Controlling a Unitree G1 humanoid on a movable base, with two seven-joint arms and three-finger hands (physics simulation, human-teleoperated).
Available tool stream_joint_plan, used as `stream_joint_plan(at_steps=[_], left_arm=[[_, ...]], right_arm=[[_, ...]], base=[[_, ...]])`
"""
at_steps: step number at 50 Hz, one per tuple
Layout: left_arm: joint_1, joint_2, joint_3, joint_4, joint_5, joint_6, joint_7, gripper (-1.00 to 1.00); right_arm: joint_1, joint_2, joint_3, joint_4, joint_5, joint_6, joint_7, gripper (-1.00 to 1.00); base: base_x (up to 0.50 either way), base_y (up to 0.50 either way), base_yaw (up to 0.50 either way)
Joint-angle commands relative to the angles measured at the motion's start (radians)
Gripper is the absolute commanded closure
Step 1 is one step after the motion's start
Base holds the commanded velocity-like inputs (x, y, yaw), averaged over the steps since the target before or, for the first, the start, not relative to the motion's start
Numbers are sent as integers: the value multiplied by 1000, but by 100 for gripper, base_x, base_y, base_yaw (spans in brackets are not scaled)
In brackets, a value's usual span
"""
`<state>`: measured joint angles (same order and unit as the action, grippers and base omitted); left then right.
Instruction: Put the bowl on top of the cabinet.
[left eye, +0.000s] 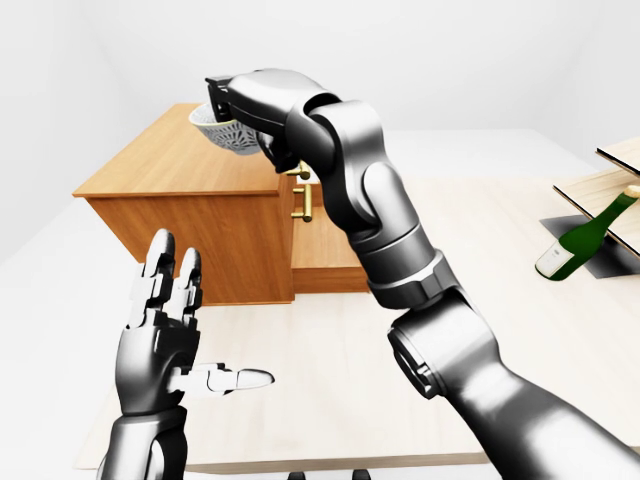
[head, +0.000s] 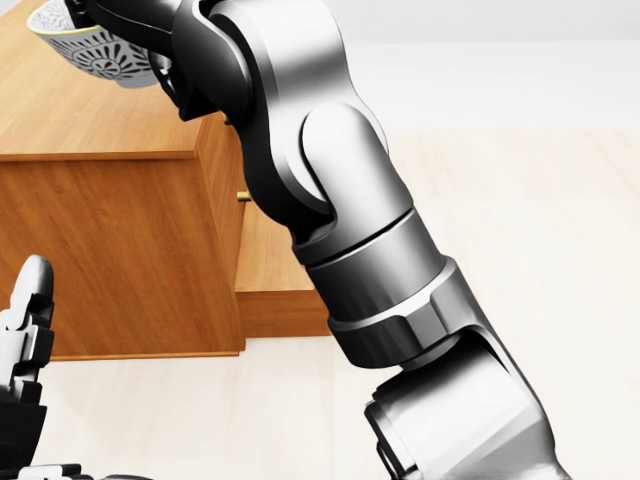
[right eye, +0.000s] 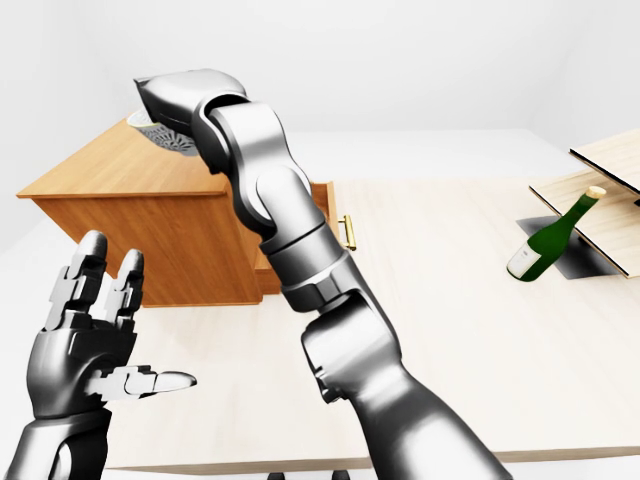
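Bowl (left eye: 222, 132) held by right hand (left eye: 240, 95) over cabinet (left eye: 150, 170) top, near its right edge. Fingers seemingly wrapped round rim, grip mostly hidden by wrist. Can't be told whether bowl is touching top or just above it. Left hand (left eye: 160, 335) raised at lower left of left-eye view, fingers spread wide, nothing held. Green bottle (left eye: 583, 236) seen tilted at far right.

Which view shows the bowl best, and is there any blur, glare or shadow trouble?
Left-eye view: best, bowl clear under the right hand, over the cabinet top; soft even light, no blur. Head view: right arm fills the middle with bright highlights, bowl cropped at the top left. Right-eye view: the hand hides most of the bowl.
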<state>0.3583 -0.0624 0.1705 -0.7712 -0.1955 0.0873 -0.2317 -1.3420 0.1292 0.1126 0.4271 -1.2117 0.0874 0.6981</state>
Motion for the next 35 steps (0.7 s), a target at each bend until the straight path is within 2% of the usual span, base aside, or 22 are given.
stream_joint_plan(at_steps=[1,15,35], left_arm=[[-5,1,3,0,-2,0,1,-100],[-12,2,9,3,-6,0,2,-100],[-7,0,4,3,-3,0,-1,-100]], right_arm=[[-93,-9,-11,191,70,0,0,100],[-154,-19,-8,355,160,0,0,100],[-157,-19,-7,381,181,0,0,100]], base=[[0,0,0],[0,0,0],[0,0,0]])
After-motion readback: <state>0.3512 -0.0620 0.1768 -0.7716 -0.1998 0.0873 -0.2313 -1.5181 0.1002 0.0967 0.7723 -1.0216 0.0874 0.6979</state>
